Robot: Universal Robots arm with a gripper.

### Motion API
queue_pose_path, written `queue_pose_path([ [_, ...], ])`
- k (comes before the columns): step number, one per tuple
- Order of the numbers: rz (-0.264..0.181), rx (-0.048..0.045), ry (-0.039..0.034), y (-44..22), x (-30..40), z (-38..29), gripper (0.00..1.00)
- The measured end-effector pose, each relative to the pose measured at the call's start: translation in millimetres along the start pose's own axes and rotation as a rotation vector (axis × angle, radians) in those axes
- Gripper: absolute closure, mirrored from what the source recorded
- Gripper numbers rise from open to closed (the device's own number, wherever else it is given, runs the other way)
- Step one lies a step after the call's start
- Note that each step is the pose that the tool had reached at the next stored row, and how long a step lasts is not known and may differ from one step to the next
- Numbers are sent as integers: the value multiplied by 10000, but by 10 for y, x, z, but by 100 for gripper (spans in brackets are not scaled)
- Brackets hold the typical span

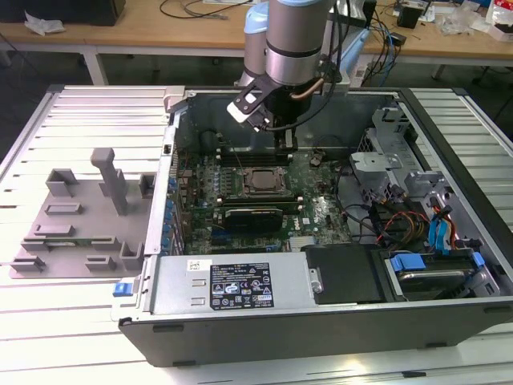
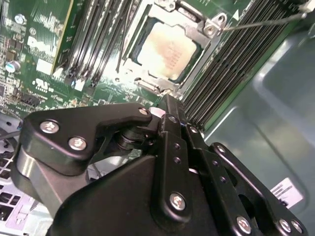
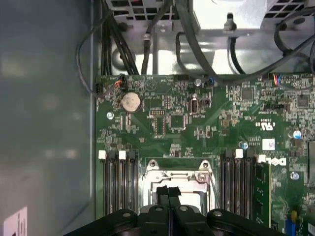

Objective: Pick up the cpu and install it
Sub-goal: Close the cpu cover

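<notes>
The cpu, a square chip with a dull tan top, lies flat in the motherboard socket inside its metal frame. In the exterior view the cpu sits mid-board in the open computer case. My gripper hangs just above the far edge of the socket. In both wrist views its black fingers are pressed together with nothing between them. In the second wrist view the fingertips end beside the socket's edge, apart from the chip.
Rows of memory slots flank the socket on both sides. A thin metal lever sticks out past the frame. Cables and a drive cage crowd the exterior view's right. Grey fixture blocks stand outside the case on the exterior view's left.
</notes>
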State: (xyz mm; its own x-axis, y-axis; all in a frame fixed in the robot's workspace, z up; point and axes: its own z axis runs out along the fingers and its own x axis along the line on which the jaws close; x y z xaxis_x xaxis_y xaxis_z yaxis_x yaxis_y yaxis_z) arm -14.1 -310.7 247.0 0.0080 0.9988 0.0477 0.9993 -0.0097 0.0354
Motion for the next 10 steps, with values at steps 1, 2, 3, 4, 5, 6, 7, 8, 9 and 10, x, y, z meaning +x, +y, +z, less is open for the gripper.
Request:
queue_pose_path([
  [1,0,0,-1,-17,0,0,89],
  [2,0,1,-1,-31,0,3,89],
  [3,1,0,0,-49,-5,6,89],
  [4,0,0,0,-60,-13,8,89],
  [5,0,1,-1,-69,-20,8,89],
  [6,0,0,-1,-88,-37,9,89],
  [7,-1,0,0,-104,-58,10,89],
  [8,-1,1,-1,-111,-77,11,89],
  [9,0,1,-1,-116,-89,11,89],
  [10,1,1,-1,-122,-102,11,89],
])
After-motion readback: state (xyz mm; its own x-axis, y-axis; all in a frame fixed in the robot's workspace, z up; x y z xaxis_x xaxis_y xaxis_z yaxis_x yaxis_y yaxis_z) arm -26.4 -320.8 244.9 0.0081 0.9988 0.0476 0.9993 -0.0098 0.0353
